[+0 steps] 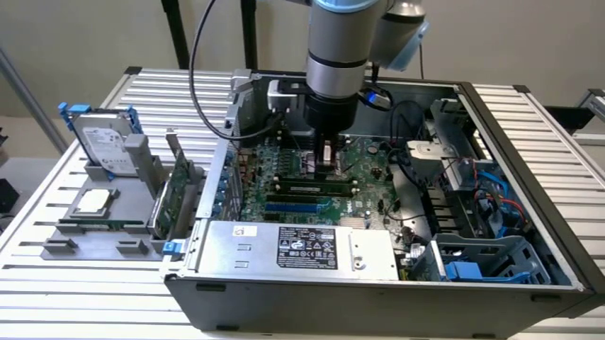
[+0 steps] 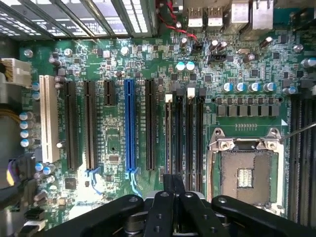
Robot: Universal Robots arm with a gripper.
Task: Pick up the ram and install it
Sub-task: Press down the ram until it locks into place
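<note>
My fingers (image 2: 173, 181) are closed up together, with just a thin dark line between the two tips; I cannot tell whether anything is pinched in it. They hang low over the motherboard (image 2: 113, 143), in line with a group of narrow black memory slots (image 2: 178, 133), two of which carry white latches (image 2: 169, 98). Beside those lie one blue slot (image 2: 129, 123) and, farther off, one white slot (image 2: 49, 118). On the other side sits one open processor socket (image 2: 244, 173).

In the exterior view, my fingers (image 1: 326, 164) point straight down inside the open computer case (image 1: 378, 312). The ram (image 1: 312, 188), a single green stick, lies along the board just below them. One silver power supply (image 1: 302, 248) fills the case's near corner.

Out on the slatted worktop (image 1: 529, 120), to the exterior view's left, a grey holder (image 1: 57, 248) carries one hard drive (image 1: 104, 142) with blue rails and one tall green expansion card (image 1: 175, 191).
</note>
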